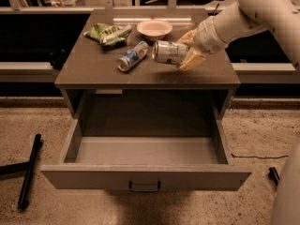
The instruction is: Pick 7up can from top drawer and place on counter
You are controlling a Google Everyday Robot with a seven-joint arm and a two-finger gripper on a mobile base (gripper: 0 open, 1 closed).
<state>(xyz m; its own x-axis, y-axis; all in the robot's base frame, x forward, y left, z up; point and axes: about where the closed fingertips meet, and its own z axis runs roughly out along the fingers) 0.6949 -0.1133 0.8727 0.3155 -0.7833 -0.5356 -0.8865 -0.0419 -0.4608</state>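
The 7up can (168,52), silvery with green marks, lies on its side in my gripper (185,51), held just above the counter (93,67) at its right-centre. The gripper's tan fingers (192,59) are opening around the can from the right; the white arm reaches in from the upper right. The top drawer (145,176) stands pulled fully open below, its inside bare, with a small dark handle (144,187) at the front centre.
On the counter lie a blue-and-white can (131,56) on its side just left of the held can, a green chip bag (108,33) at the back left and a pale bowl (154,28) at the back. A black pole (29,170) lies on the floor at left.
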